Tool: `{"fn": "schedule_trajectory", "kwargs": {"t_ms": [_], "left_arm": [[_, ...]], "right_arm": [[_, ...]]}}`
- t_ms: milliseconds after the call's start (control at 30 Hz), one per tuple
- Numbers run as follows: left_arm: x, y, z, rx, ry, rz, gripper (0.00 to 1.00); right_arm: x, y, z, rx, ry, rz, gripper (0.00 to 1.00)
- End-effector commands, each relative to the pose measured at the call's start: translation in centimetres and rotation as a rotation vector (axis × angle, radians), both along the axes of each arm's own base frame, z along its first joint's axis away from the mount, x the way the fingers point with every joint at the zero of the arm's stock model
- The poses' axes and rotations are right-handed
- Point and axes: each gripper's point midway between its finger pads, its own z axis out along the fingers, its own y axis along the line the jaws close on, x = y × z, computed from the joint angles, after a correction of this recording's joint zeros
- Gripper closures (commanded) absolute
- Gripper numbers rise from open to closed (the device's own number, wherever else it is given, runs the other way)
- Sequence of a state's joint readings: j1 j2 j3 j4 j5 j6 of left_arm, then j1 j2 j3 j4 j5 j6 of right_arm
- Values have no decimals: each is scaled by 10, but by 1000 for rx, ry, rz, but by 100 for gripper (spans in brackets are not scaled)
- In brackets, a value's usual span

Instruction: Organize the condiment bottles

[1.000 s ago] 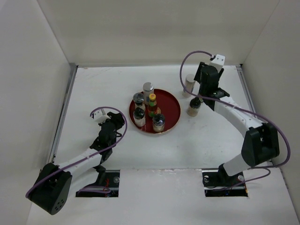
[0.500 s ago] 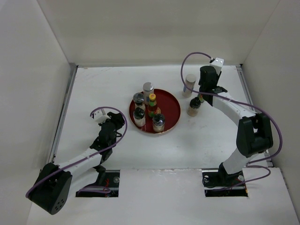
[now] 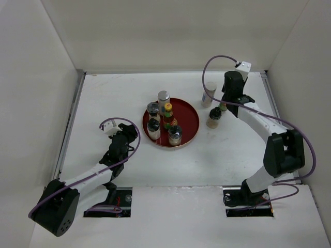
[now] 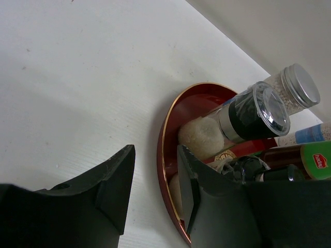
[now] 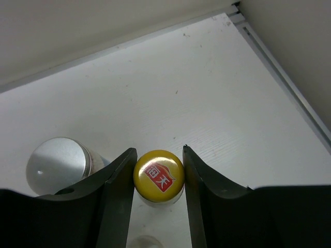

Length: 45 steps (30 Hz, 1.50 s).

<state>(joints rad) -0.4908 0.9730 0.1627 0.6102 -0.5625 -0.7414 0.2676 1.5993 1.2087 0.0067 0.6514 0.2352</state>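
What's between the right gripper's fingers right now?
A yellow-capped sauce bottle, its cap touching both fingers of the right gripper; the right wrist view shows it.

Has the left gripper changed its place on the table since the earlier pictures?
No. The left gripper sits at the same spot, to the left of the red tray, as one second ago.

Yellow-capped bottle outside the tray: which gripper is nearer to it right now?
Right. The right gripper straddles the yellow-capped bottle, jaws pressed on both sides of its cap. The left gripper sits across the red tray from it, holding nothing.
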Motion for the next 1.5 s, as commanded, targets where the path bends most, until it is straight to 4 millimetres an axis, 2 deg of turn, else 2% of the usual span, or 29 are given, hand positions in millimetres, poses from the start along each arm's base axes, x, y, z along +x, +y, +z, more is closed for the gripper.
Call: {"fn": "schedule_trajectory", "kwargs": {"t_ms": [0,67,267,367,467,533,733,933,1200,1467], "left_arm": [[7,-5,20,-49,-63,-7,64],[6,-6,22,-52,-69,-11,64],[7,-3,22,-51,-68,-1,64],[5,-3,24,-54,-78,-2,63],[6,-1,22,-51,-73,3,63],[6,-1,22,-53,-71,2,63],[5,-1,22,-54,-74,2,63],[6,-4,23,-50,-72,-7,63],[5,1,23,-56,-78,6,63],[7,0,20,-51,-64,5,63]], "right_arm": [[-10,-9,133,72,-357,-27,76],[-16,-2,151,74,-391,-6,76],[-37,41,203,79,-482,110,76],[-43,70,221,83,-516,187,76],[-42,102,228,83,-524,261,76],[-38,126,224,100,-527,318,76],[-19,190,192,144,-503,446,76],[9,230,160,137,-463,482,76],[35,251,112,98,-386,492,76],[38,259,73,86,-320,506,71]]}}
